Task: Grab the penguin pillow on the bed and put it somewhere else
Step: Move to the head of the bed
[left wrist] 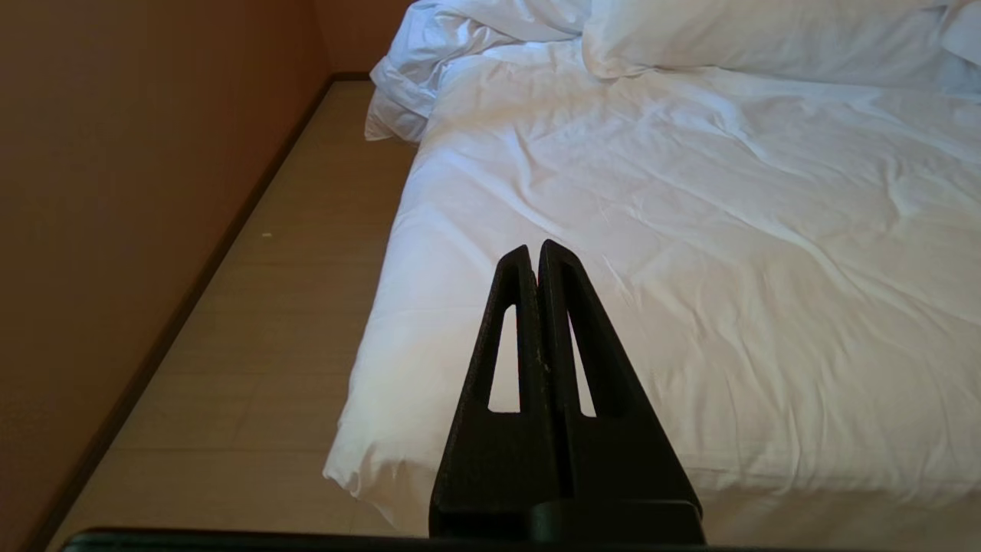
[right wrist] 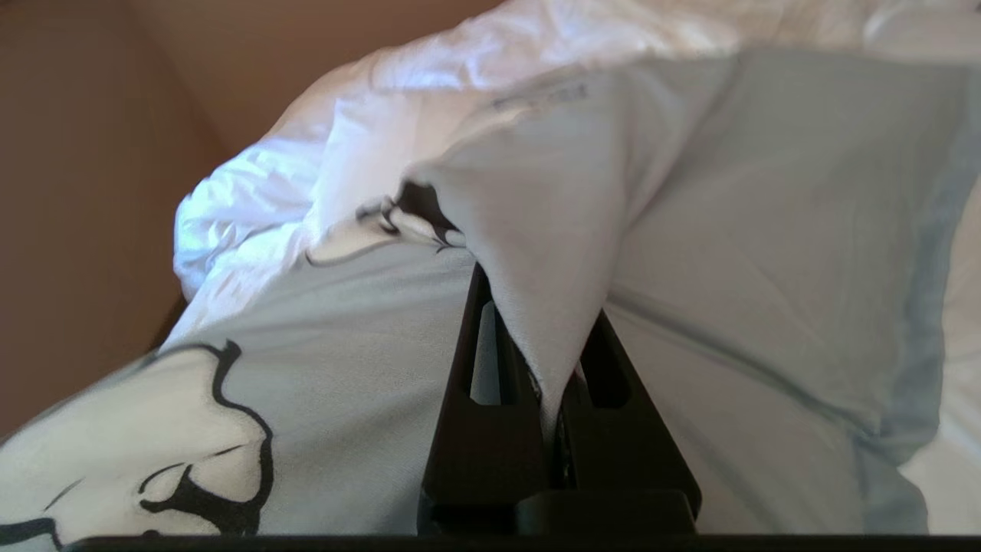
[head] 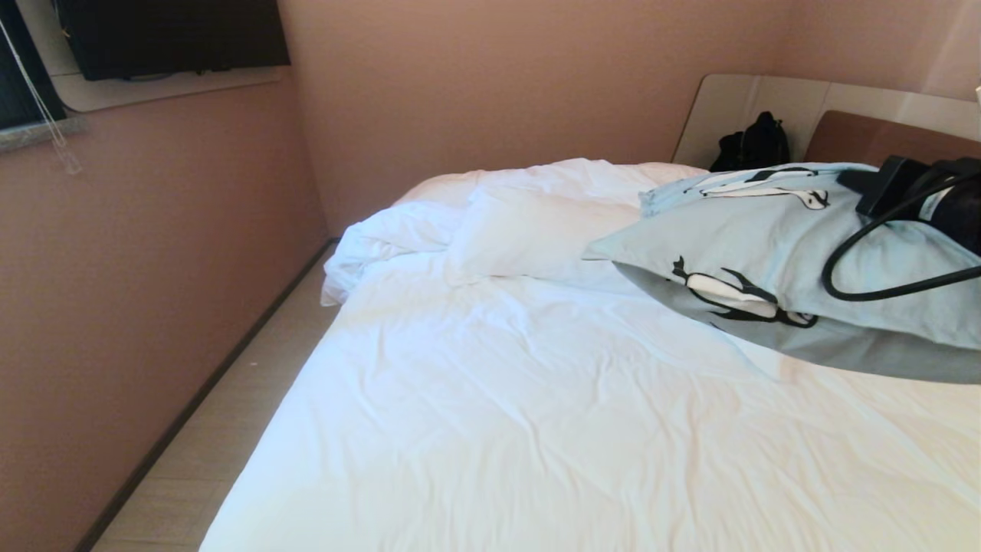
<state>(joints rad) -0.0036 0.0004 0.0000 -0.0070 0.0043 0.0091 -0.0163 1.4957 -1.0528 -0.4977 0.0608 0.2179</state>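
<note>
Right tool [right wrist: 556, 368] pinching penguin pillow [head: 766, 245] fabric, pillow lifted above bed [head: 490, 399], left tool [left wrist: 536, 257] pressed together w/ nothing between

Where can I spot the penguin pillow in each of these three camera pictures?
Head view: the penguin pillow hangs at the right, lifted above the bed.
Left wrist view: not in it; only the shut left tool over the bed's corner.
Right wrist view: it fills most of the picture, a fold pinched in the right tool.
Shared landmark: the crumpled white duvet beside the brown wall.
</note>
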